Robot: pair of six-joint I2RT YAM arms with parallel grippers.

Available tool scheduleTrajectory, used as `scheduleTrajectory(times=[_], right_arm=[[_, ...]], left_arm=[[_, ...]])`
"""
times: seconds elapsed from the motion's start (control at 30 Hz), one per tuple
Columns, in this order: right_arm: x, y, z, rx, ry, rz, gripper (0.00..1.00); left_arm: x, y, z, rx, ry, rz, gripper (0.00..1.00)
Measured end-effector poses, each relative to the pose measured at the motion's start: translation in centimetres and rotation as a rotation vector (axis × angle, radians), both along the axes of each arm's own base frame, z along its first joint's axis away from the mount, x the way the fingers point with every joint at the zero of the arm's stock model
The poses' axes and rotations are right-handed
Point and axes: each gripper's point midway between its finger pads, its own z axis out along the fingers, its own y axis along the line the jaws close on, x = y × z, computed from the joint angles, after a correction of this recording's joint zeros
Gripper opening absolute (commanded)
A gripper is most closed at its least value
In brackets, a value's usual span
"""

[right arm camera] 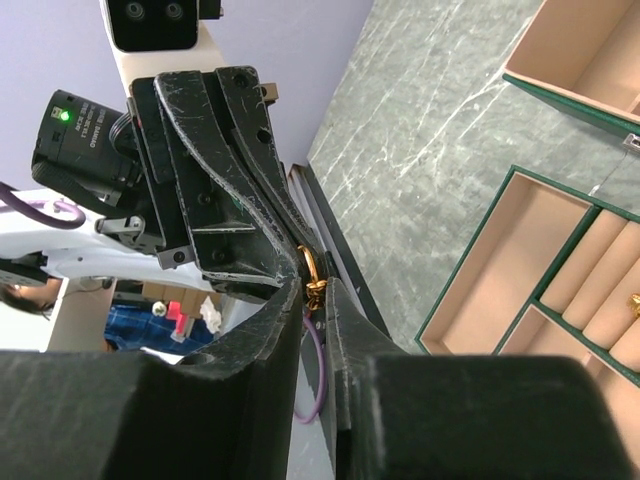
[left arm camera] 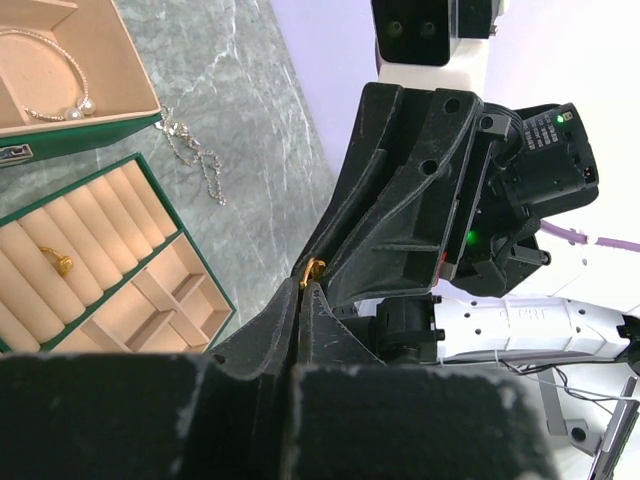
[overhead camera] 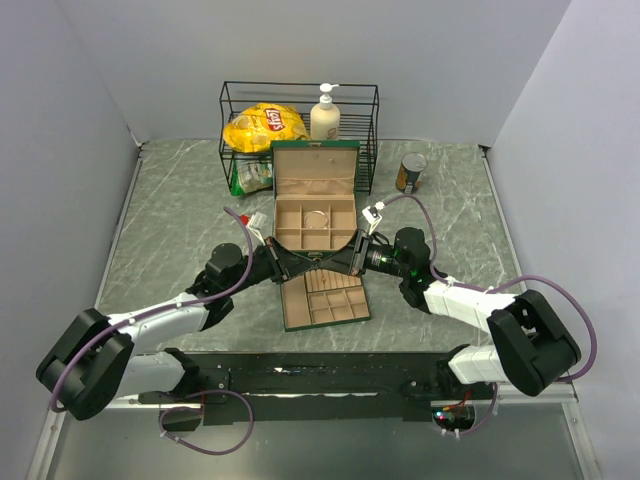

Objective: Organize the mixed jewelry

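My two grippers meet tip to tip above the near edge of the open green box (overhead camera: 315, 165) and the flat tray (overhead camera: 322, 322). Left gripper (left arm camera: 305, 285) is shut on a small gold ring (left arm camera: 313, 272) at its very tips. Right gripper (right arm camera: 315, 295) has its jaws pressed in on the same gold ring (right arm camera: 312, 268), whose knotted ornament sits between its fingertips. A thin bangle (left arm camera: 70, 55) with pearl ends lies in a box compartment. A second gold ring (left arm camera: 60, 263) rests in the tray's roll slots. A silvery chain (left arm camera: 195, 160) lies on the table between box and tray.
A black wire basket (overhead camera: 372, 140) at the back holds a yellow chip bag (overhead camera: 265, 125) and a lotion bottle (overhead camera: 325, 115). A can (overhead camera: 410, 172) stands right of it. The box lid stands upright behind the compartments.
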Motion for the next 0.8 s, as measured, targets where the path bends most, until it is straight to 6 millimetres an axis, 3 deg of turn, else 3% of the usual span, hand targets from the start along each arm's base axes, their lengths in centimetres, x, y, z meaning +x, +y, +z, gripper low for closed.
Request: scheduleTrajectory(times=[0.37, 0.57, 0.67, 0.8], right_arm=[[0.26, -0.06, -0.13, -0.008, -0.010, -0.013, 0.04], [0.31, -0.11, -0.80, -0.057, -0.010, -0.027, 0.00], [0.41, -0.14, -0.74, -0.098, -0.027, -0.041, 0.00], [0.28, -0.34, -0.27, -0.128, -0.054, -0.058, 0.00]], left_arm=[[0.23, -0.03, -0.23, -0.002, 0.010, 0.004, 0.01], [0.31, -0.09, -0.85, 0.010, 0.026, 0.004, 0.07], [0.41, -0.09, -0.74, 0.012, 0.028, 0.008, 0.15], [0.38, 0.08, -0.52, 0.035, 0.039, 0.016, 0.37]])
